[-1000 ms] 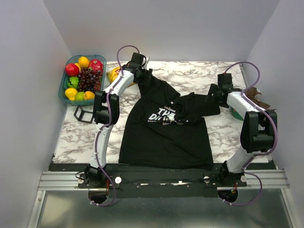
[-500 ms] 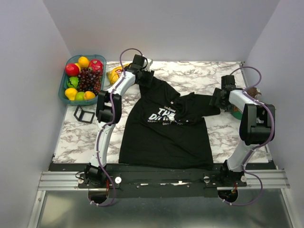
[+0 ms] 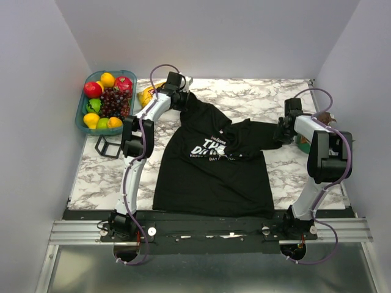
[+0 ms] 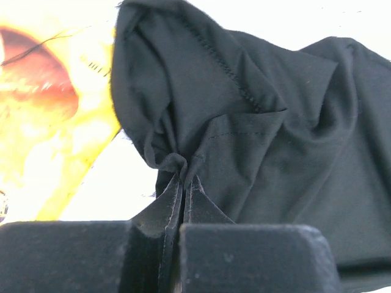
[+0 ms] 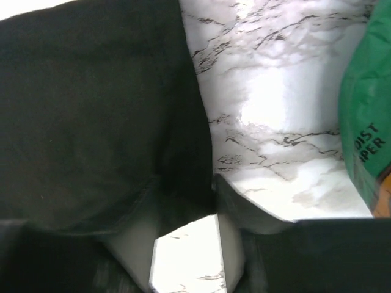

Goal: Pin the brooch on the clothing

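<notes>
With left gripper (image 4: 182, 183) pinched on the clothing (image 3: 211, 177) and right gripper (image 5: 186, 210) parted astride its other sleeve, close fully, then stretch flat gently.

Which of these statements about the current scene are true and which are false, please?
1. The left gripper is shut on a fold of the T-shirt. True.
2. The fruit tray sits on the table's right side. False: it is at the far left corner.
3. The T-shirt lies print side up. True.
4. The right gripper hangs over the fruit tray. False: it is at the T-shirt's right sleeve.
</notes>
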`<state>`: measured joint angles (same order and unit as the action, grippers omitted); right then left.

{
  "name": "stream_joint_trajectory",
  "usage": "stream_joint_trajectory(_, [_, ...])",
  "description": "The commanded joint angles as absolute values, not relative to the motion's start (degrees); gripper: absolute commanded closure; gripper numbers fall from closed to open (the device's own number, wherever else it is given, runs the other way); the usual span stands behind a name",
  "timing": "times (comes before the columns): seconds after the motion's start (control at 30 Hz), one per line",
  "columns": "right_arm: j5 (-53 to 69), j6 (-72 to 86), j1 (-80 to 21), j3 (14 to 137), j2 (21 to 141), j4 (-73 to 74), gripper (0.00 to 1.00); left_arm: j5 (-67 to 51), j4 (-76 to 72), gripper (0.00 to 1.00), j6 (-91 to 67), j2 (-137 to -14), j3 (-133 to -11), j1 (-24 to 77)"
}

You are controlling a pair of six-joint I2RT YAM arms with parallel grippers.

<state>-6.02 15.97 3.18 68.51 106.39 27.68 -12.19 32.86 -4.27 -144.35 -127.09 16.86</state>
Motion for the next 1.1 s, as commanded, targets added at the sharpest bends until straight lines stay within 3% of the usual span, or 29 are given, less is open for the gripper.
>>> stream_joint_trajectory(0.0, [-1.9,14.7,3.9,70.3,109.0,29.2,0.74,-12.8,28.3,1.00,-6.2,-137.2,-121.4,14.3])
stream_joint_trajectory(0.1, [-3.2,14.6,4.0,70.8,109.2,29.5,0.93,-9.9,26.2,1.00,-6.0,-133.8,-118.1,13.0])
stream_joint_trajectory(0.17, [-3.6,14.4,4.7,71.1,108.2,30.1,0.99,-8.2,25.5,1.00,-6.0,-131.8,-116.3,11.6])
stream_joint_trajectory(0.67, [-9.4,12.5,12.5,78.0,107.3,33.6,0.99,-3.6,20.7,1.00,-7.6,-122.6,-101.3,2.1])
stream_joint_trajectory(1.07, [-12.7,11.8,12.6,81.8,109.2,34.6,0.99,1.0,24.4,1.00,-5.8,-121.6,-102.5,1.8])
